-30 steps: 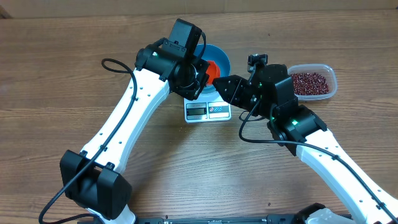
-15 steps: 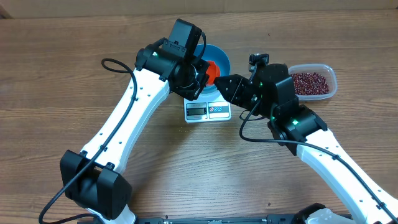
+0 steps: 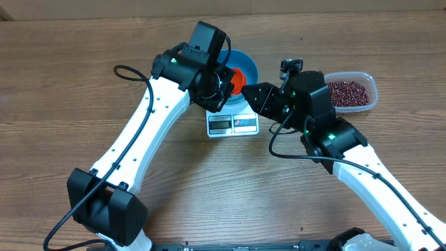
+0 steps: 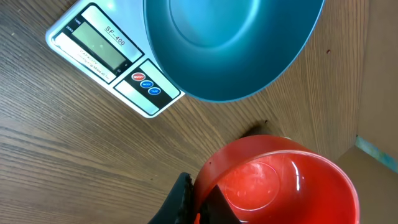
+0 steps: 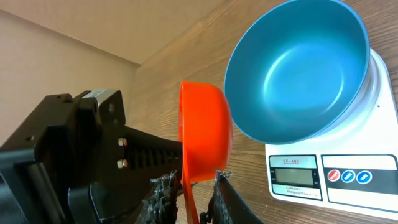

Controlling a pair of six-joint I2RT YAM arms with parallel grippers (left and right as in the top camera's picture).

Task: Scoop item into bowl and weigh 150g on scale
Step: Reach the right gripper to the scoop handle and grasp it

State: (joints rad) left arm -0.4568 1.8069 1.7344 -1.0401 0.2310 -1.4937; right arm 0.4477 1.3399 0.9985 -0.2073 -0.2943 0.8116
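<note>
Moved: the right arm has edged a touch back from the scoop since a second ago, with its jaws drawing in. The left arm, bowl and scale lie as they did.
Left gripper (image 3: pixel 228 84): clamped on the red-orange plastic measuring scoop (image 5: pixel 205 134). It holds the scoop in the air just beside the bowl, cup turned on its side and empty.
Right gripper (image 5: pixel 189 202): its fingers straddle the scoop's handle, one on each side. A sliver of gap shows, so it is not yet pressing, as far as its wrist view tells.
Bowl: the round deep blue plastic bowl (image 5: pixel 298 68) sits on the scale, and its inside is bare.
Scale: the small flat white rectangular kitchen scale (image 5: pixel 329 180) rests on the wooden table (image 3: pixel 70 70). Its display digits are too faint to read.
Beans: the small dark red-brown beans (image 3: pixel 346 93) all lie in the clear rounded-rectangular plastic tub (image 3: pixel 375 90), beyond the right arm and well apart from the bowl.
Done: the bowl is placed on the scale and the scoop is off the table.
Step in hand: this is likely a handover of the scoop from the left gripper to the right.
Left to do: nearly everything. The right grip must be finished and the left released. Then the scoop must go to the tub, be filled, be tipped into the bowl, and this repeated until the scale shows the target weight.
</note>
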